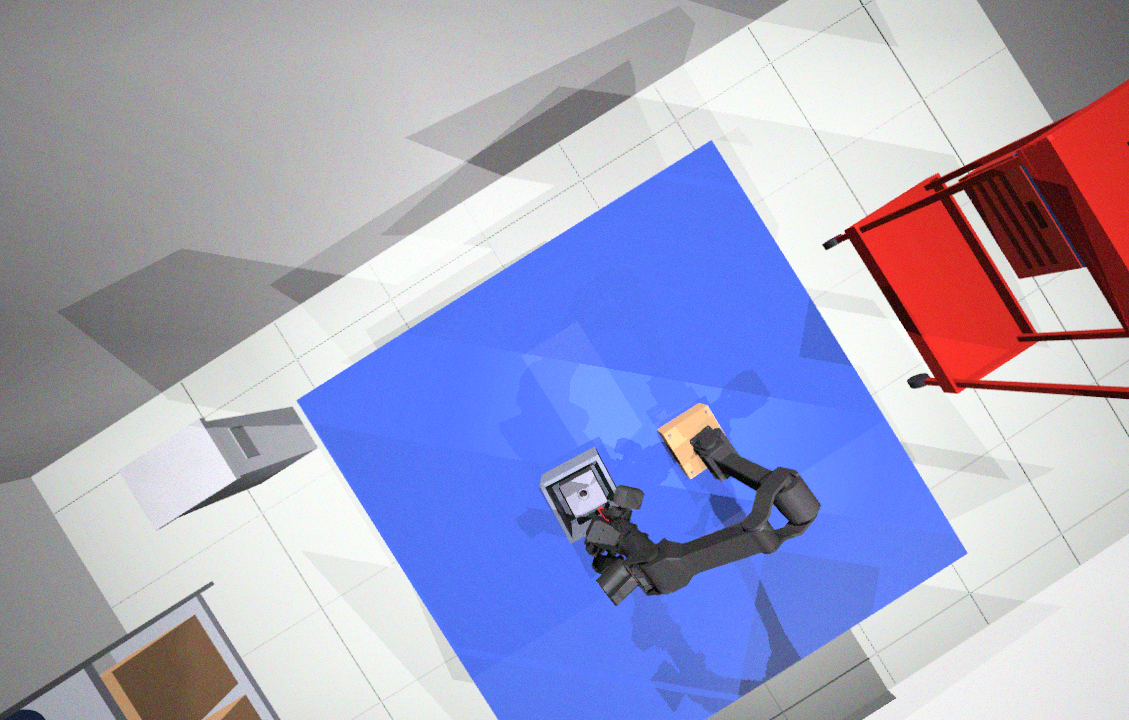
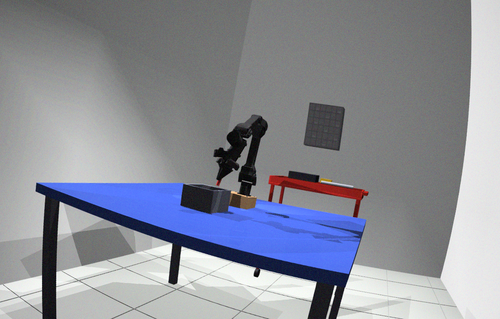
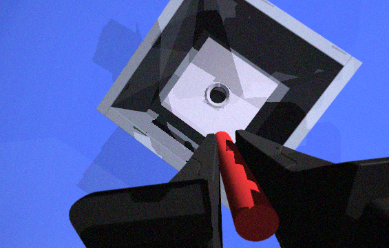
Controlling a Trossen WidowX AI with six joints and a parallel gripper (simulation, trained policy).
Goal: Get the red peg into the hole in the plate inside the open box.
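Note:
My gripper (image 3: 224,138) (image 2: 218,180) is shut on the red peg (image 3: 239,179) (image 2: 218,183) (image 1: 603,514). The peg sticks out past the fingertips and points down at a slant. The grey open box (image 3: 321,103) (image 2: 204,198) (image 1: 555,504) stands on the table. Gripper and peg are above the box's rim, near one corner side of it. At the bottom of the box lies a pale plate (image 3: 194,93) (image 1: 572,488) with a round hole (image 3: 217,95) (image 1: 583,493). In the wrist view the hole is ahead of the peg's tip, and the hole is empty.
The arm's base stands on a wooden block (image 1: 682,437) (image 2: 243,200) beside the box on the blue table (image 1: 461,402) (image 2: 144,210). A red cart (image 1: 944,295) (image 2: 323,188) stands beyond the table. A grey cabinet (image 1: 192,465) stands off another edge.

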